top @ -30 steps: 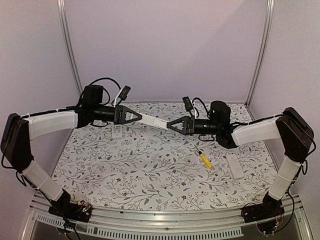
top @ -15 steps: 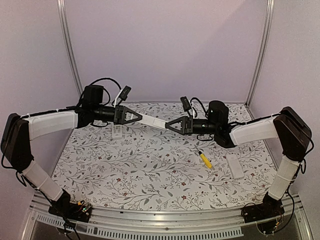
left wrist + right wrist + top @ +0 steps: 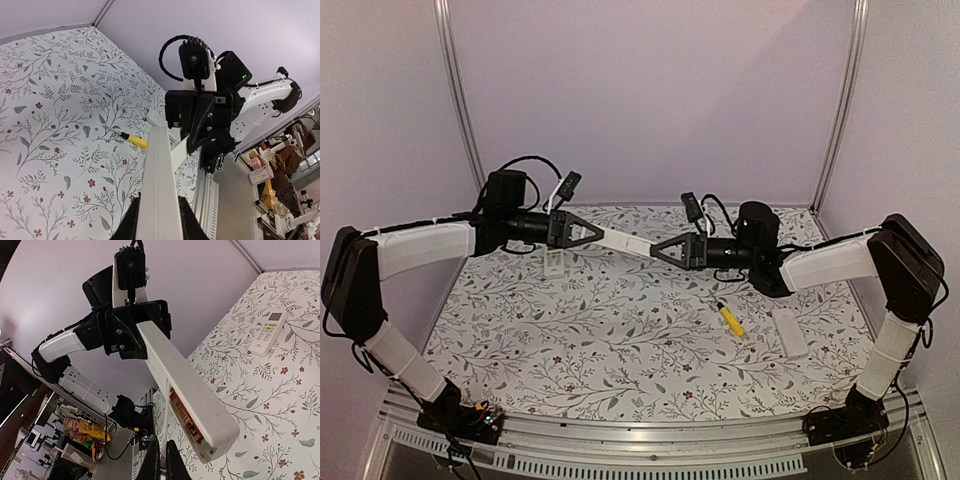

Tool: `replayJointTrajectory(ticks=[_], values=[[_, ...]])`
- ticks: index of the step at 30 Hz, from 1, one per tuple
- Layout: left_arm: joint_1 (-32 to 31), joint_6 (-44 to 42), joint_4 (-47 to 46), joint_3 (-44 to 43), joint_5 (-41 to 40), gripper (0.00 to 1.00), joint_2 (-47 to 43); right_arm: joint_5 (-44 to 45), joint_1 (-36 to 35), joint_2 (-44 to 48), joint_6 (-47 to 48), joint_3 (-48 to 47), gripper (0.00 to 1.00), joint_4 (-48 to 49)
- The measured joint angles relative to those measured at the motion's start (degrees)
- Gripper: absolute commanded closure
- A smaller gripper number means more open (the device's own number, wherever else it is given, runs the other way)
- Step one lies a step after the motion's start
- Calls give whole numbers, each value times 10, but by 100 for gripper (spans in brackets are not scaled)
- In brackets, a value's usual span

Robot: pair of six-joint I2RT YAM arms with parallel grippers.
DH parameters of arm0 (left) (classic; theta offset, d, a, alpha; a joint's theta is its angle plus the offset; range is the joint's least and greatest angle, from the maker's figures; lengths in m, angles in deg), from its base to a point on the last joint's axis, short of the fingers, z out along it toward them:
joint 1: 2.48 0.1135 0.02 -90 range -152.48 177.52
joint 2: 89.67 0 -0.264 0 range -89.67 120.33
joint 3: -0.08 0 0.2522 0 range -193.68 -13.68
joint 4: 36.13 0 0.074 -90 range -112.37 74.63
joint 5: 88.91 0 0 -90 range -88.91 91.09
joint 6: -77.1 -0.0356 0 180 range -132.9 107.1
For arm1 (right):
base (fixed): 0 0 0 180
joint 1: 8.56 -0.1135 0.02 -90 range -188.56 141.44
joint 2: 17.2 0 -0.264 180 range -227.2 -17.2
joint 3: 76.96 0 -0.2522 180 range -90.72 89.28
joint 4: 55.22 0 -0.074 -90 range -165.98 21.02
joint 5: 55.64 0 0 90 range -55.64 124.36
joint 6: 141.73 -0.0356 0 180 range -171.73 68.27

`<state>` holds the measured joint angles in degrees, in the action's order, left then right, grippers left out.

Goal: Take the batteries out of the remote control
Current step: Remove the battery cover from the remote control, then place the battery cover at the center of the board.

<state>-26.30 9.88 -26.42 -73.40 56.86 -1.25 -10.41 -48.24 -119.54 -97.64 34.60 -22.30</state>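
Top external: left end effector [image 3: 600, 235] pinches the remote [image 3: 627, 243] above the table [image 3: 620, 340], right end effector [image 3: 656, 250] pressed together at its far end; right wrist view: red-orange batteries [image 3: 183, 413] seated in its open compartment.

My left arm [image 3: 425, 247] and right arm [image 3: 830, 265] wear smooth white shells, broken by boxy black elbows [image 3: 350, 280] and round black motor housings [image 3: 757, 225]. My left gripper [image 3: 595, 234] and right gripper [image 3: 660, 249] are black triangular frames dotted with small silver screws [image 3: 218, 100]. A little black camera [image 3: 129, 262] rides each wrist on a white bracket. Black cables [image 3: 530, 160] loop behind, and a green light [image 3: 243, 76] glows on one housing.
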Motion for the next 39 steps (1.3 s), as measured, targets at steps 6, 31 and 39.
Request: replayJointTrajectory(ticks=[6,31,39], values=[[22,15,-15,7,9,100,0,2,10,28,0,24,100,1],[7,-33,79,-24,-69,100,61,137,143,113,79,114,100,-138],[-30,-40,106,-39,-46,100,105,192,175,72,89,114,100,-179]])
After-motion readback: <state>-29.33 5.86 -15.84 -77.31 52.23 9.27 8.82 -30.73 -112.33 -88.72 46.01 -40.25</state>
